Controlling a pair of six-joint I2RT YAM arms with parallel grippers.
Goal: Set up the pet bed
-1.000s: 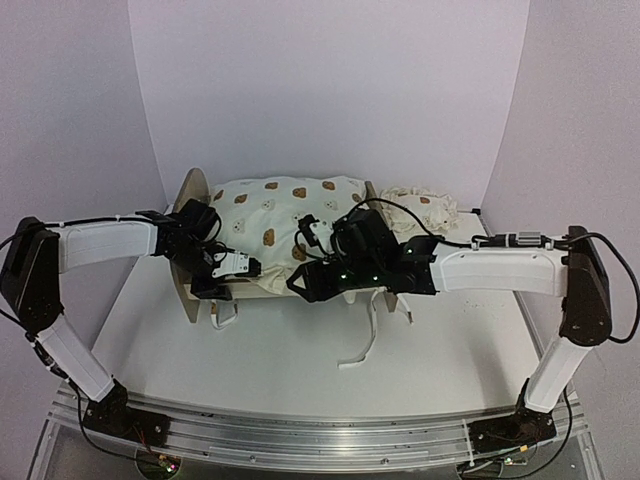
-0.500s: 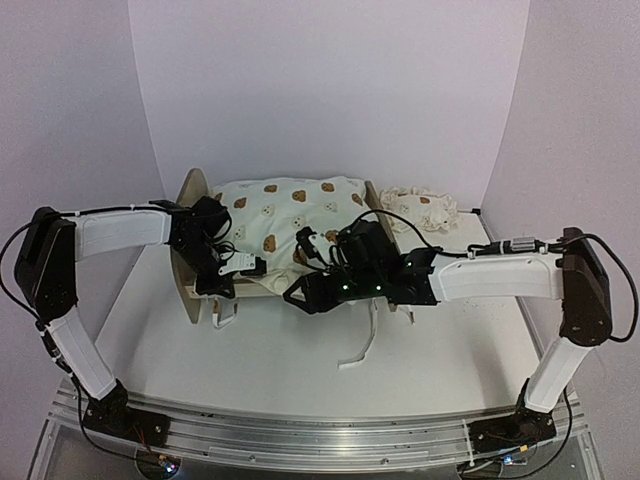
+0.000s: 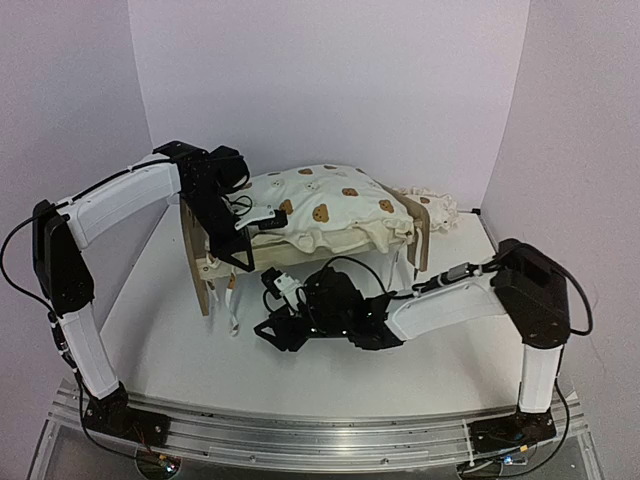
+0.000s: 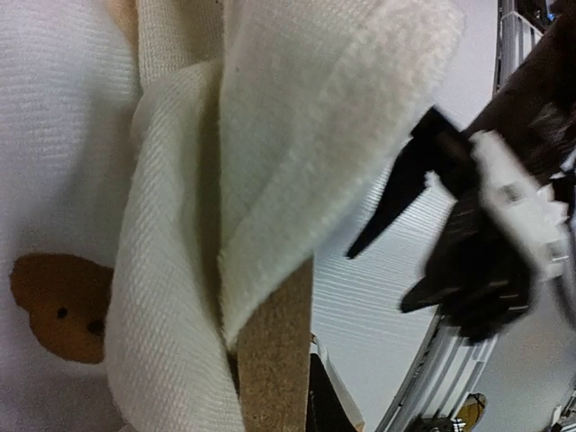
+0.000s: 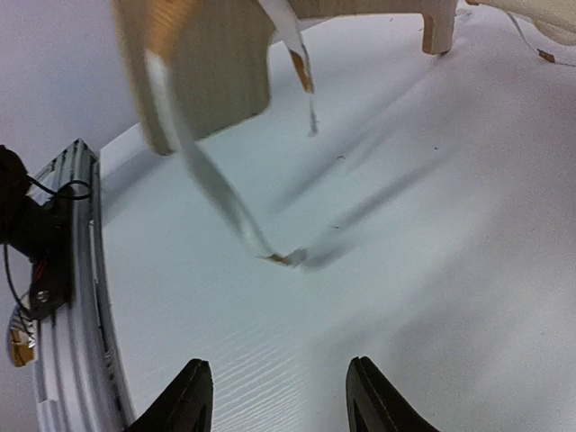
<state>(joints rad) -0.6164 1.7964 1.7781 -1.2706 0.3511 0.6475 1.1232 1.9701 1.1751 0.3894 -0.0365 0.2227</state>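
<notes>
Robot lab booth, plain curved backdrop, white table, aluminium mounting rail

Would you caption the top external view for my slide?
Left gripper grips the cushioned pet bed; right gripper hovers open over the table.

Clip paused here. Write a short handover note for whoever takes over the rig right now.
Left gripper: shut on the near side rail of the pet bed beside the headboard, with cushion fabric bunched against it.
Right gripper: open and empty, low over the table in front of the bed.
Things: the cushion lies on the frame. The pillow sits on the table past the bed's right end. Tie strips hang loose under the frame.
Done: cushion on the bed.
Left: secure the ties, likely, and place the pillow.
</notes>
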